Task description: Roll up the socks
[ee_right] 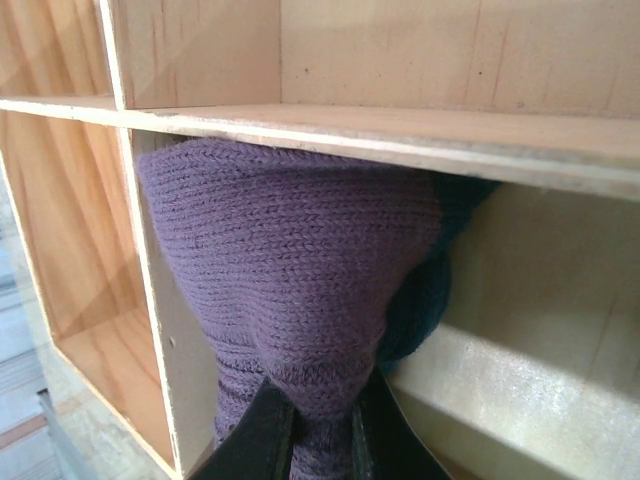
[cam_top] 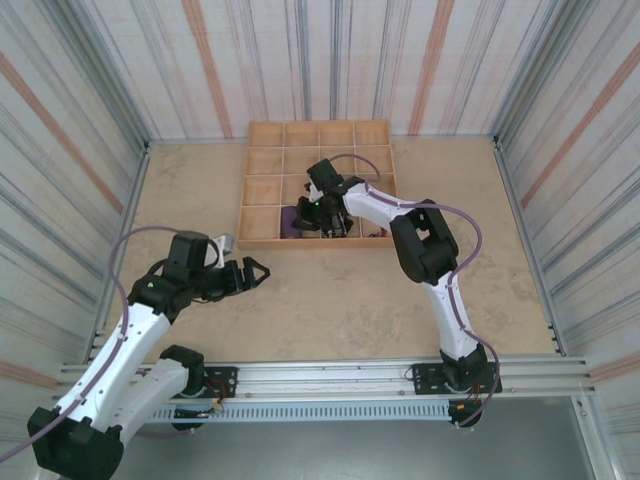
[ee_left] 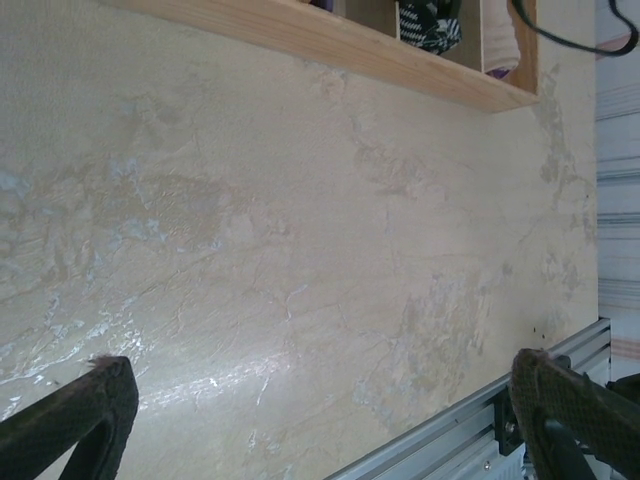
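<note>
right gripper pinching purple sock in near tray cell | left gripper wide, empty | striped sock already binned | release pending

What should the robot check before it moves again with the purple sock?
1. Right gripper pinching the purple sock: ok.
2. Purple sock down among the wooden tray dividers: ok.
3. Purple sock rolled tight: no, it is loosely bunched.
4. Left gripper open and empty: ok.
5. Left gripper away from the tray, over bare table: ok.
6. Striped sock sitting in a tray compartment: ok.
</note>
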You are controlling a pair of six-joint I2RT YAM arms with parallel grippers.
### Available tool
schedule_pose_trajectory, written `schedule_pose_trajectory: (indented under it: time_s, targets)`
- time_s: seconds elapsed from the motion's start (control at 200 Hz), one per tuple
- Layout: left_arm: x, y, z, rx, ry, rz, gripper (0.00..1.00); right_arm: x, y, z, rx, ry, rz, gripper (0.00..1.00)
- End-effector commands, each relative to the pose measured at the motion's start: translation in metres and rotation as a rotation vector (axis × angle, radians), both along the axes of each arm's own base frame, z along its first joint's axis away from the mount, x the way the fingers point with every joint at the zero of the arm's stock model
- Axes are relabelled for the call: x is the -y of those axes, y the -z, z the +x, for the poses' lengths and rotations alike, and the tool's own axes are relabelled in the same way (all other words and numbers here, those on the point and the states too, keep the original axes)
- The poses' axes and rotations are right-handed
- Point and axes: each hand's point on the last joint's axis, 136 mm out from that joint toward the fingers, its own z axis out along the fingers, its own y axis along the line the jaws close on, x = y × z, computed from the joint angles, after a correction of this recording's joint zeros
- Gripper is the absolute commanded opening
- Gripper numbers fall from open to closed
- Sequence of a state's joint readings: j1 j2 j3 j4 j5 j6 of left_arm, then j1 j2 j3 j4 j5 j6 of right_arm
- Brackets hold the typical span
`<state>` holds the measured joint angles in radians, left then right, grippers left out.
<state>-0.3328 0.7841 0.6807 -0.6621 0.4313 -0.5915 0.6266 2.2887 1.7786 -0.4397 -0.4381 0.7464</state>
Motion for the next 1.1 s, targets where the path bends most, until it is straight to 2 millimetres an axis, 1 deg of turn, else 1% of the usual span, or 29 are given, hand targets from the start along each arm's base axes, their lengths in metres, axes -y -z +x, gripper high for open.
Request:
schedule_pose_trajectory:
  time_s: [0.0,0.14,0.21,0.281,0.326,0.396,0.436,0.551,0.636,0.781,0.812,0.832,0.867,0.922,0.997,1.097]
  targets:
    - [-0.007,0.001,-0.002,-0.005,-0.042,0.009,0.98,0.022,0.040,-0.007,0.008,0.013,-0.195,0.00]
    - [-0.007,0.002,-0.002,-0.013,-0.049,0.006,0.98,0.019,0.040,-0.012,0.035,0.027,-0.230,0.03]
    - [-0.007,0.004,-0.002,-0.022,-0.052,0.001,0.98,0.018,0.046,-0.017,0.023,0.035,-0.234,0.06]
    - [-0.007,0.006,-0.003,-0.026,-0.052,0.000,0.98,0.020,0.055,-0.020,-0.010,0.048,-0.226,0.11]
    - [-0.007,0.006,-0.003,-0.029,-0.053,0.000,0.98,0.021,0.061,-0.022,-0.031,0.054,-0.216,0.12]
    - [-0.007,0.009,-0.004,-0.038,-0.048,0.005,0.99,0.020,0.059,-0.022,-0.027,0.062,-0.194,0.13]
    - [-0.006,0.010,-0.004,-0.042,-0.044,0.006,0.99,0.019,0.054,-0.021,-0.011,0.062,-0.184,0.16]
    - [-0.007,0.011,-0.003,-0.043,-0.045,0.010,0.98,0.015,0.029,-0.015,0.044,0.059,-0.157,0.32]
    - [-0.006,0.010,-0.002,-0.038,-0.045,0.008,0.99,0.013,0.013,-0.010,0.067,0.060,-0.135,0.49]
    - [-0.007,0.008,-0.003,-0.037,-0.039,0.017,0.99,0.012,-0.009,-0.004,0.112,0.056,-0.126,0.63]
    - [-0.007,0.007,-0.003,-0.037,-0.037,0.018,0.98,0.014,-0.014,-0.004,0.122,0.058,-0.134,0.73]
    - [-0.007,0.007,-0.004,-0.040,-0.037,0.020,0.99,0.014,-0.018,-0.004,0.132,0.061,-0.142,0.85]
    - [-0.008,0.007,-0.004,-0.043,-0.035,0.024,0.99,0.016,-0.024,-0.003,0.158,0.060,-0.153,0.96]
    - [-0.008,0.008,-0.005,-0.048,-0.031,0.031,0.99,0.014,-0.037,-0.004,0.196,0.045,-0.150,1.00]
    - [-0.009,0.009,-0.005,-0.044,-0.029,0.037,0.98,0.013,-0.059,-0.006,0.250,0.028,-0.147,1.00]
    - [-0.011,0.007,-0.001,-0.031,-0.032,0.057,0.99,0.021,-0.093,-0.008,0.358,0.021,-0.171,0.99]
